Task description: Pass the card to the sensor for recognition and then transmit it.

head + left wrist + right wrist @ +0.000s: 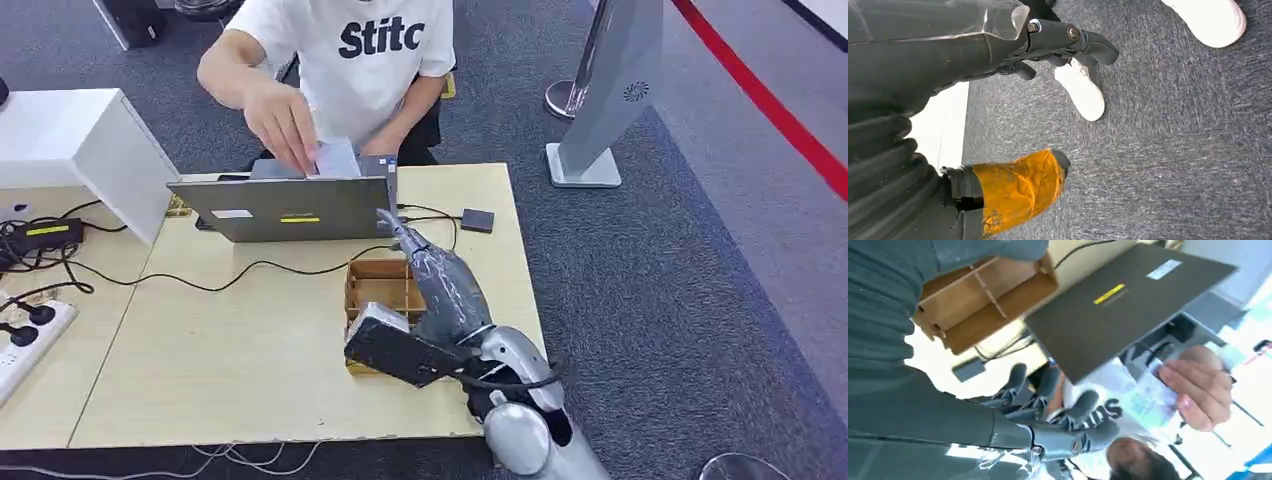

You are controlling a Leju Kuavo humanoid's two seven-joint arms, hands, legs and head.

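A person's hand [283, 125] holds the pale card [336, 158] above the lid of the grey laptop [285, 208]. In the right wrist view the card [1149, 401] sits pinched in that hand [1200, 387], beyond the laptop's edge. My right hand [397, 228] reaches over the wooden box [378, 288] to the laptop's right corner, a little short of the card. Its fingers [1083, 405] are spread and hold nothing. The small dark square sensor [477, 220] lies on the table to the right of my hand. My left hand [998, 60] hangs over the carpet and holds nothing.
The wooden box [983, 300] with compartments stands under my right forearm. Cables run across the light table [230, 360] to a power strip [25, 340] at the left edge. A white box [75, 140] stands at the back left, and a grey stand [605, 100] rises on the carpet at the right.
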